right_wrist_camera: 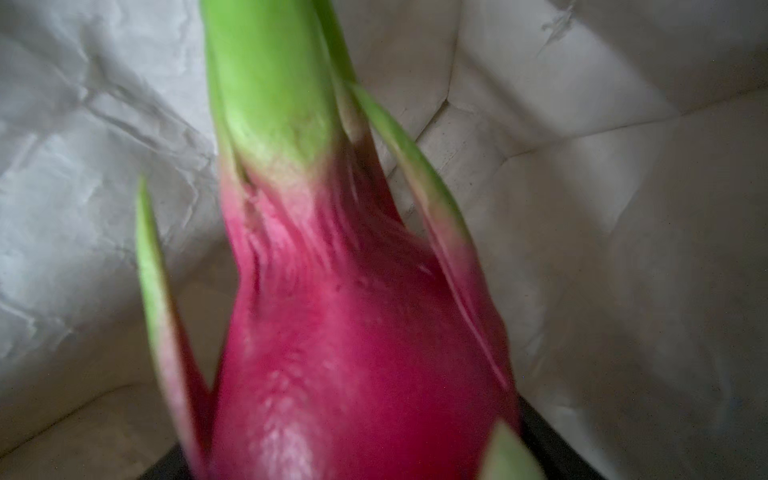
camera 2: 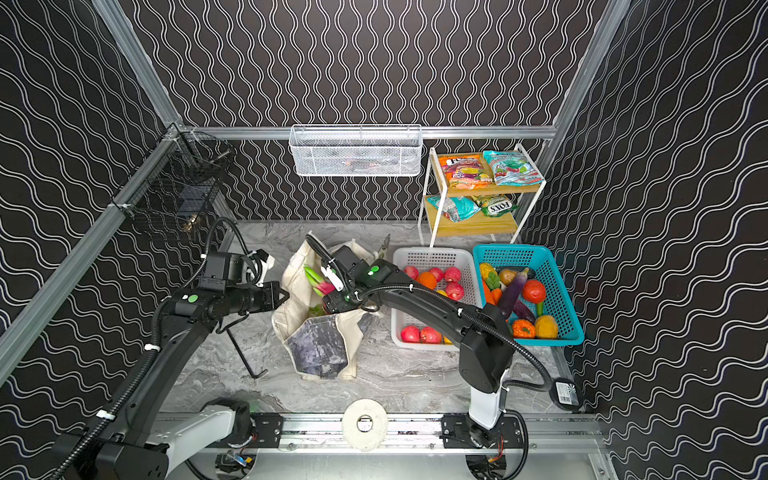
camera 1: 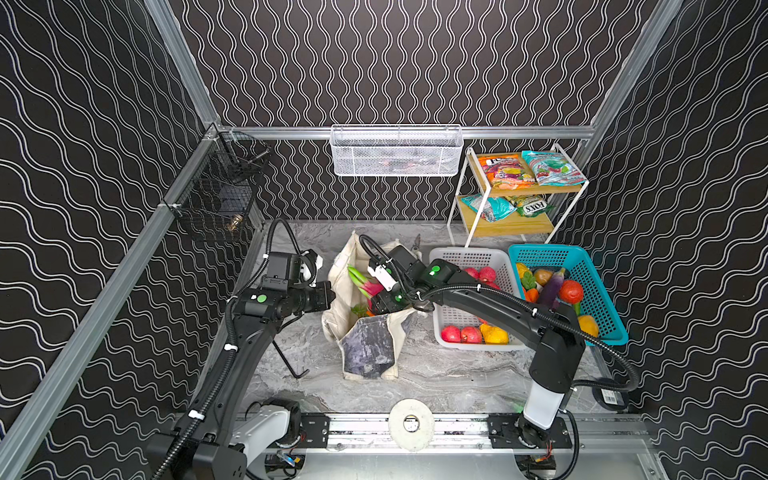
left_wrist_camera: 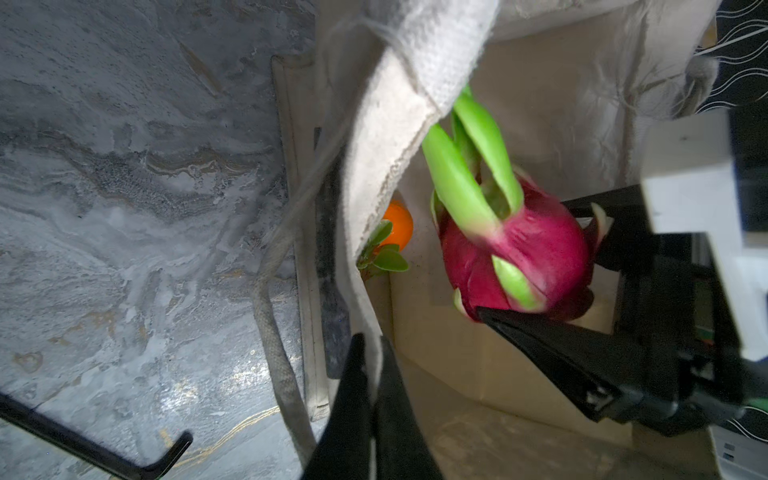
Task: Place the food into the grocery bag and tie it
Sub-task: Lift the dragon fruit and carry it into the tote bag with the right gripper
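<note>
A cream canvas tote bag (camera 1: 368,349) with a dark grey marbled panel stands open near the middle of a grey marble table (camera 1: 436,374). The left pincer (camera 1: 331,296) is clenched on the bag's rim on its left side, pinching the fabric. The right pincer (left_wrist_camera: 544,266) reaches into the bag's mouth from the right, grasping a pink toy dragon fruit (right_wrist_camera: 353,332) with green scales, which hangs inside the bag above its floor. A small orange toy fruit with green leaves (left_wrist_camera: 399,226) lies deeper in the bag.

Left of the bag, a black L-shaped hex key (camera 1: 286,361) lies on the table. Just right of the bag sits a white perforated plastic basket (camera 1: 469,255) holding red toy apples (camera 1: 451,333) and yellow and orange fruit; the right arm crosses above it. Touching it, at the table's right edge, a teal plastic basket (camera 1: 598,291) holds a purple toy eggplant (camera 1: 552,286), a red toy tomato (camera 1: 570,291) and other produce. In the far right corner, a white-framed two-tier wooden rack (camera 1: 519,226) carries shiny printed snack packets (camera 1: 505,170). A white wire mesh basket (camera 1: 397,151) hangs on the back wall.
</note>
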`<state>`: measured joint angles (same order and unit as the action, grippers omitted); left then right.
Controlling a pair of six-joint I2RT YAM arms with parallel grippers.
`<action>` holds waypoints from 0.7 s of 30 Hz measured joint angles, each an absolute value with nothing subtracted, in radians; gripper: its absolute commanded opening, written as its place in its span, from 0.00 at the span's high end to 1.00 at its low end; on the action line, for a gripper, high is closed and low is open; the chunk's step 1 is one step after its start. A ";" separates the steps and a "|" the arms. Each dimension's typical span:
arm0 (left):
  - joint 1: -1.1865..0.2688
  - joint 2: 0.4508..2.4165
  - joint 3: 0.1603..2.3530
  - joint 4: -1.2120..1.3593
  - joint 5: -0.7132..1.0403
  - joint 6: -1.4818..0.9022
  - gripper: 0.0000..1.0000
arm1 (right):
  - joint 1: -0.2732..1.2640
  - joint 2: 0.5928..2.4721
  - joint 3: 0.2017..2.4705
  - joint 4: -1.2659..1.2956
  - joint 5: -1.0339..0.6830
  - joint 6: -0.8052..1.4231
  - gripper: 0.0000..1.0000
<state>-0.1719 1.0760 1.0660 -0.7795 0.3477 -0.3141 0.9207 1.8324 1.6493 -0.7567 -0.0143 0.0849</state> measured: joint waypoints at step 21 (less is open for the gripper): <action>-0.176 1.079 1.093 -0.757 0.355 -0.334 1.00 | 0.948 2.013 1.697 -0.825 -0.010 0.042 0.29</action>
